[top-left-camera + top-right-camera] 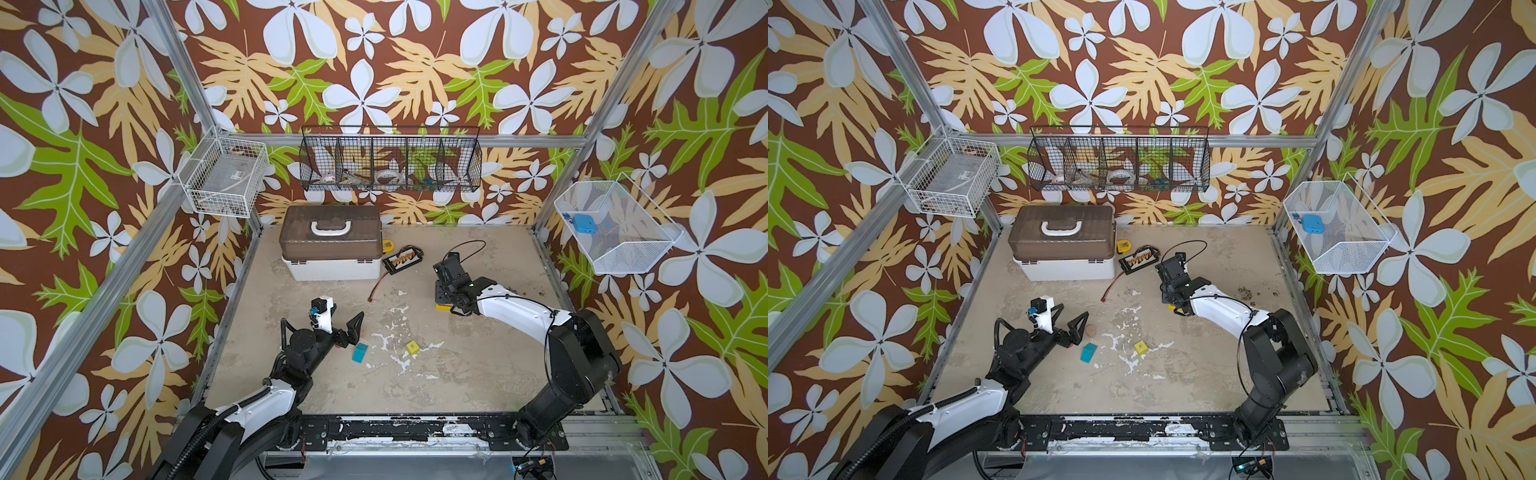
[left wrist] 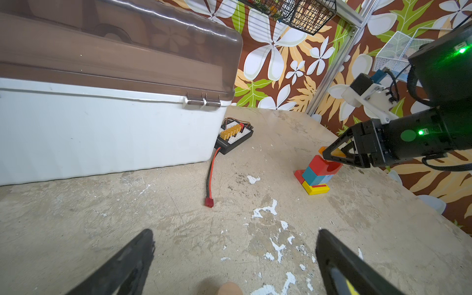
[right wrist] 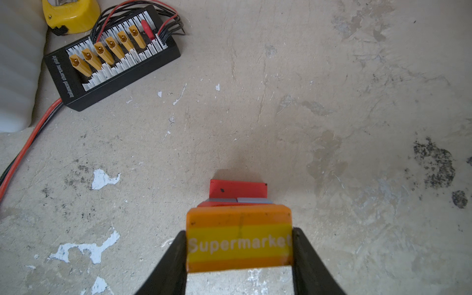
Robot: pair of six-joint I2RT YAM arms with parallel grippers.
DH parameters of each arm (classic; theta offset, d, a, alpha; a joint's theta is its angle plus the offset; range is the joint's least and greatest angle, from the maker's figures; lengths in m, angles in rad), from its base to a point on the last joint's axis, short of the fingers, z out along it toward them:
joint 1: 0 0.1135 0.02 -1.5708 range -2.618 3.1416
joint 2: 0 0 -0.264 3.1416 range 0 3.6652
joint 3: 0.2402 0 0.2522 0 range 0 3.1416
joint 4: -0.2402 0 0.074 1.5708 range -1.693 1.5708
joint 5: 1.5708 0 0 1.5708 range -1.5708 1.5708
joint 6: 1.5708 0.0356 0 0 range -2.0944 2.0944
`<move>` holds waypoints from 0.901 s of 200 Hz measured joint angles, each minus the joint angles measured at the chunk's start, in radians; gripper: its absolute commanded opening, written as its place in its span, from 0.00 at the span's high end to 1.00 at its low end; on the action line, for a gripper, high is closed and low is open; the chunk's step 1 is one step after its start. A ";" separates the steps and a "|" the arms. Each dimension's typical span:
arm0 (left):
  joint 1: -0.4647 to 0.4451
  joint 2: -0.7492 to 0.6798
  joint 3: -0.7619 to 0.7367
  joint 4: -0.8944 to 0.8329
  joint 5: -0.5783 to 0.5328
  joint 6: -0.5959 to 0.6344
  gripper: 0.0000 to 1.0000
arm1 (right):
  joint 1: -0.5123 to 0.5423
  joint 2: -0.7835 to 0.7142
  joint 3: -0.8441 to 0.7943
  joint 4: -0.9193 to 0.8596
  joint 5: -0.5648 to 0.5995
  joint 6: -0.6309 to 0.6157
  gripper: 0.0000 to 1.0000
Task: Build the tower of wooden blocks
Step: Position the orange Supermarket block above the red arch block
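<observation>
Low tower [image 2: 315,176]: yellow base, teal layer, red arch on top. Orange block [image 3: 238,237] gripped over it. Teal block [image 1: 360,353], yellow cube [image 1: 412,347] loose, apart.

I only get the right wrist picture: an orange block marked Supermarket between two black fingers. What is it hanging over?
Observer: In the left wrist view the right gripper holds the orange block at the top of the tower, whose base is a flat yellow block.
Visitor: Any blocks left over?
Observer: In both top views a teal block and a yellow cube lie loose, apart from the tower.
Visitor: And the other arm?
Observer: The left gripper stands wide open, empty.
</observation>
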 measured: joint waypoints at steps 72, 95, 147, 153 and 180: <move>0.000 0.004 0.003 -0.003 0.000 -0.003 0.00 | 0.000 0.002 -0.002 0.000 0.000 0.003 0.49; 0.000 0.005 0.005 -0.008 0.000 -0.003 0.00 | 0.000 0.002 -0.002 0.000 0.000 0.003 0.48; 0.000 0.006 0.006 -0.013 0.000 -0.003 0.00 | 0.000 0.006 -0.002 0.000 0.000 0.004 0.45; 0.000 0.006 0.006 -0.013 0.000 -0.003 0.00 | 0.000 0.007 -0.002 -0.001 0.000 0.004 0.45; 0.000 0.008 0.006 -0.014 0.000 -0.003 0.00 | 0.000 0.007 -0.002 -0.001 0.000 0.004 0.45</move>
